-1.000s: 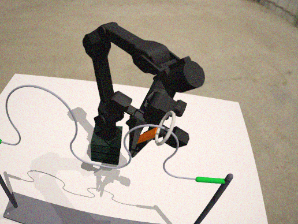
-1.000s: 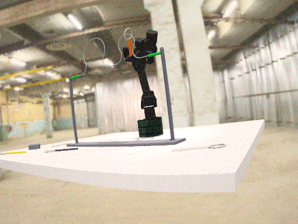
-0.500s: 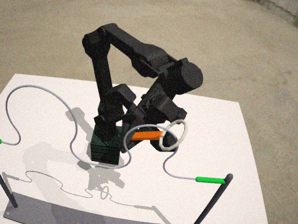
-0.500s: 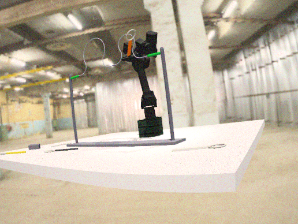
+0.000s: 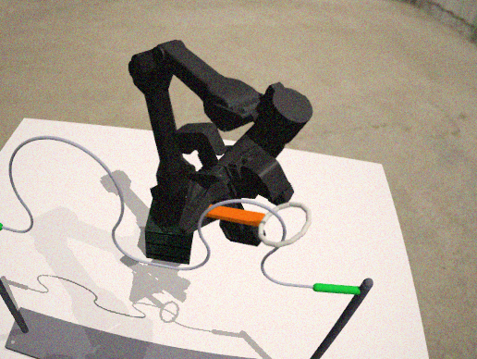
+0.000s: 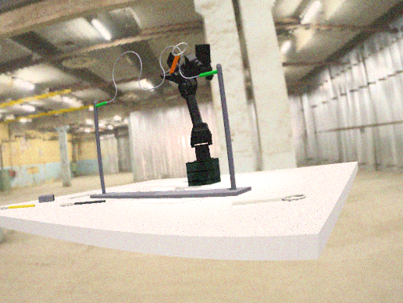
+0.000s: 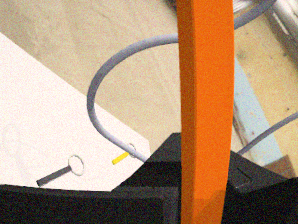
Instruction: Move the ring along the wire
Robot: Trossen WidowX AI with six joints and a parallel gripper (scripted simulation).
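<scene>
Claw [image 5: 210,196] [image 6: 169,74] [image 7: 184,141] then clamped on orange handle [image 5: 236,215] [image 6: 174,64] [image 7: 207,100], pale ring [image 5: 308,224] [image 6: 180,43] near wire's [image 5: 121,194] [image 6: 140,68] [image 7: 91,100] hump nearest robot.

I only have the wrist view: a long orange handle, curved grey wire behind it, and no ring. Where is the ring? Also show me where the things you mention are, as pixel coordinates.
Observer: At the end of the orange handle [image 5: 237,216] [image 6: 175,64] [image 7: 207,100]; the top view shows the round off-white ring [image 5: 310,222] [image 6: 182,43] by the hump of grey wire [image 5: 117,185] [image 6: 140,66] [image 7: 91,100] at right.
Operator: Is it on a green part?
Observer: No. The right green sleeve [image 5: 336,289] [image 6: 208,73] lies lower, against the right dark grey post [image 5: 341,319] [image 6: 226,129].
Operator: And the other end?
Observer: The exterior view shows the left green sleeve [image 5: 1,227] [image 6: 101,104] without the ring too.
</scene>
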